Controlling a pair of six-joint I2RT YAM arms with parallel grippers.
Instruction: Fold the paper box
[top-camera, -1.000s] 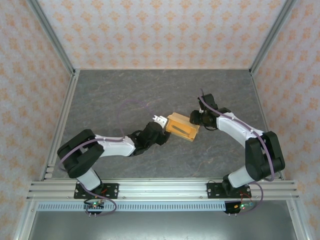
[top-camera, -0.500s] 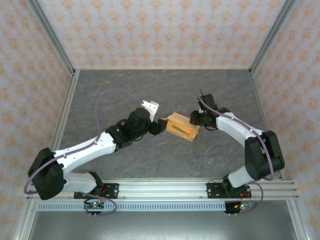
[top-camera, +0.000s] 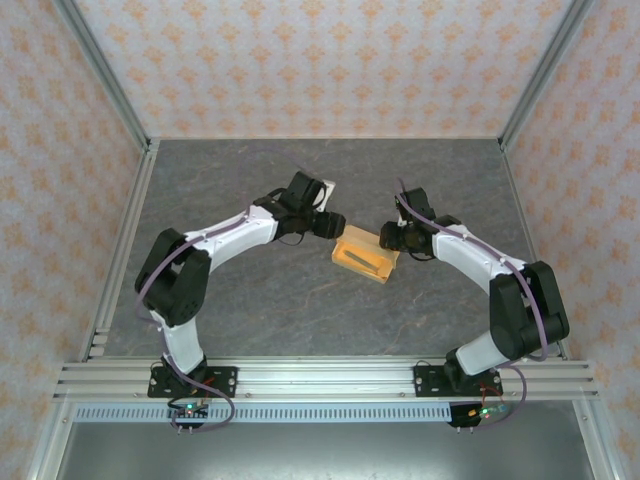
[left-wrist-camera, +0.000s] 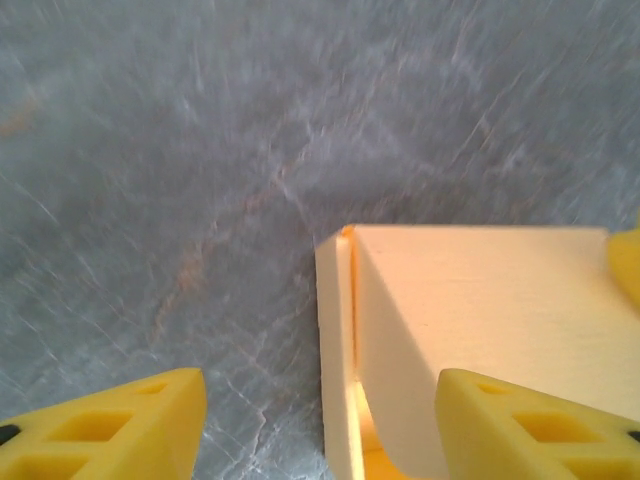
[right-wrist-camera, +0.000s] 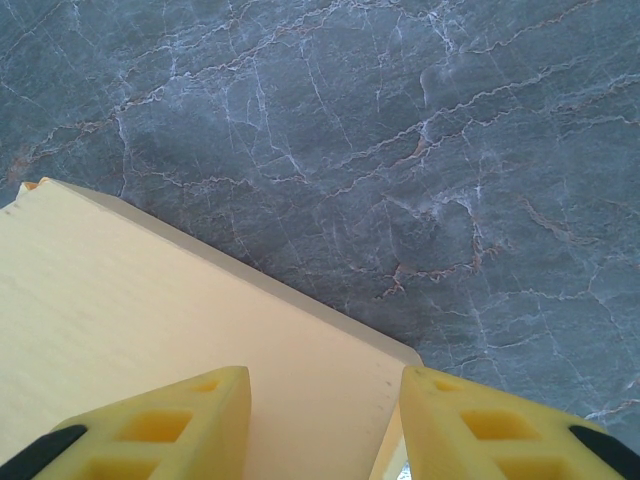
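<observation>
Top external view had the paper box (top-camera: 363, 257) lying on the grey, veined bench (top-camera: 250, 310), about the middle of it and between the two arms. It was an orange-yellow, flat rectangular shape set askew to the bench edges, with a dark slot running along its upper face. The left fingers (top-camera: 331, 226) were just beside the box's far left corner, the arm reaching in from the left in a wide curve. The right fingers (top-camera: 388, 238) were at the box's far right corner, and from above it was not clear whether they touched it. Patterned walls (top-camera: 320, 60) closed in the bench on three sides.

From the left wrist, both yellow fingers stood well spread. One was over bare bench, clear of the box; the other was in front of the box's pale face. A corner of the box and a narrow folded edge lay in the gap between them, with nothing pinched.

From the right wrist, one finger lay over the box's broad pale face and the other just beyond its corner, over the bench. Whether they pinched the paperboard or merely straddled it, I could not tell.
</observation>
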